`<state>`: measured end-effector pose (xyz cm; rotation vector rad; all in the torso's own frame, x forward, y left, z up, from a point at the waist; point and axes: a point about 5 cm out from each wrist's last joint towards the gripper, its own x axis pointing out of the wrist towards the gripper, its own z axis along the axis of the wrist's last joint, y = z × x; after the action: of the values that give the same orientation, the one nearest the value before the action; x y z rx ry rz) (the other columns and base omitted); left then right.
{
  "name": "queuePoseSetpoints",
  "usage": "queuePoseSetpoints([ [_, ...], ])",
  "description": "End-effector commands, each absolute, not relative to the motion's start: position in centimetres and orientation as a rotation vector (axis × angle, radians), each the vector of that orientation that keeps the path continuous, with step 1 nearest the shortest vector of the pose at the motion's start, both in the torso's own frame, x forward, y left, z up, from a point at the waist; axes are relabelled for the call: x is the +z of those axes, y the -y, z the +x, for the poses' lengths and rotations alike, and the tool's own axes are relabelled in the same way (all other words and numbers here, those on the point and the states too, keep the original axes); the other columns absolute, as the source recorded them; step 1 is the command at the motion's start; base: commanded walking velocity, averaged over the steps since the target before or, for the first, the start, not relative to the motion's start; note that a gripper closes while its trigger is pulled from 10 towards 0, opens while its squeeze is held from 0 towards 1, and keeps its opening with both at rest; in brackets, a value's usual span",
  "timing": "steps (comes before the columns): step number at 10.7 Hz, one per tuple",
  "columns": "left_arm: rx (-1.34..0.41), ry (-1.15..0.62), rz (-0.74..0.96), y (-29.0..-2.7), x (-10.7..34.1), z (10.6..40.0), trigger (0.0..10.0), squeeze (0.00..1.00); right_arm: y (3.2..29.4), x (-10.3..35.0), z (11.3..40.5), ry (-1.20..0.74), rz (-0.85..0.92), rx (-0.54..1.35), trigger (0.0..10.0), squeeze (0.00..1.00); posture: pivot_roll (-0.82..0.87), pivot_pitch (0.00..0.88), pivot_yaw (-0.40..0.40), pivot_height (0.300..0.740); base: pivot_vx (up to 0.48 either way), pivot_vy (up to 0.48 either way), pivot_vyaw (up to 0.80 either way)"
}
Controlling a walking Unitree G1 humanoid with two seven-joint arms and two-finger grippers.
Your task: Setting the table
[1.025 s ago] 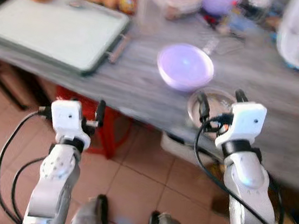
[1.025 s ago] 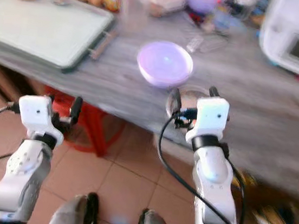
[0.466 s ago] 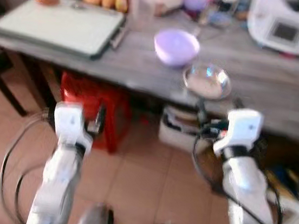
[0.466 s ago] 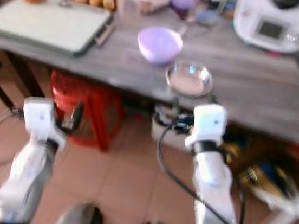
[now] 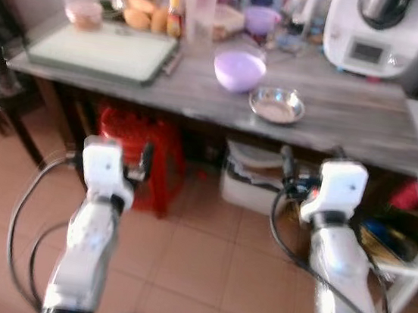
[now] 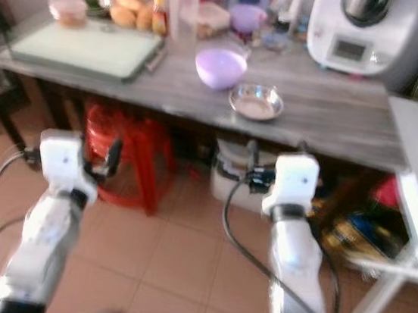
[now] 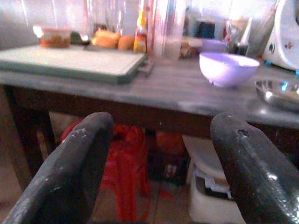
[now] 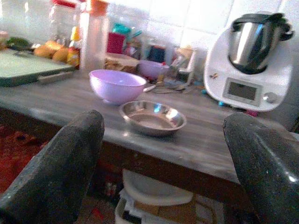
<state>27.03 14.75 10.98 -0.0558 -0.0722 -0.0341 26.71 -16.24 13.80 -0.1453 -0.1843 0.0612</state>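
Grey wood-grain covered the worktop (image 5: 350, 128), which carried a lilac plastic bowl (image 5: 239, 70) and, just beside it toward the robot's right, a shallow steel dish (image 5: 276, 105); the two sat close, and whether they touched could not be told. A pale green tray (image 5: 100, 50) lay at the left end of the worktop, with bread rolls (image 5: 144, 17) and a lidded tub (image 5: 83, 13) behind it. A tall clear bottle with an orange cap (image 5: 203, 7) stood near the bowl, and a white kitchen machine with a small display (image 5: 377, 32) occupied the back right. No brand, label or writing could be read anywhere; the display was too blurred.

Both arms were held out over the tiled floor (image 5: 204, 255), short of the worktop's front edge. The left hand (image 7: 159, 163) was spread wide and held nothing, facing the tray end. The right hand (image 8: 163, 154) was likewise spread and empty, facing the steel dish and bowl. A red stool (image 5: 140, 148) and a white bin (image 5: 255, 185) stood under the worktop.
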Motion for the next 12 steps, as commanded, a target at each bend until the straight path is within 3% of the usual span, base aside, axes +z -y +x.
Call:
queuePoseSetpoints([
  [1, -0.052, 0.066, -0.058, -14.58, 10.70, 26.95, 10.0, 0.00, 16.37, 14.01, 26.85, 0.196, -0.151, 0.058, 10.0, 0.00, -0.02, 0.000, -0.023, 0.740, 0.000, 0.000, 0.00],
  [5, -0.086, 0.074, -0.072, -14.17, 10.53, 26.41, 10.0, 0.00, 16.33, 13.35, 26.85, 0.182, -0.164, 0.080, 10.0, 0.00, -0.03, 0.013, -0.006, 0.740, 0.000, -0.244, -0.50],
  [12, -0.113, 0.085, -0.070, -14.27, 11.07, 26.27, 10.0, 0.00, 15.82, 13.64, 26.94, 0.184, -0.169, 0.138, 10.0, 0.00, -0.03, 0.074, -0.012, 0.740, 0.000, -0.431, 0.00],
])
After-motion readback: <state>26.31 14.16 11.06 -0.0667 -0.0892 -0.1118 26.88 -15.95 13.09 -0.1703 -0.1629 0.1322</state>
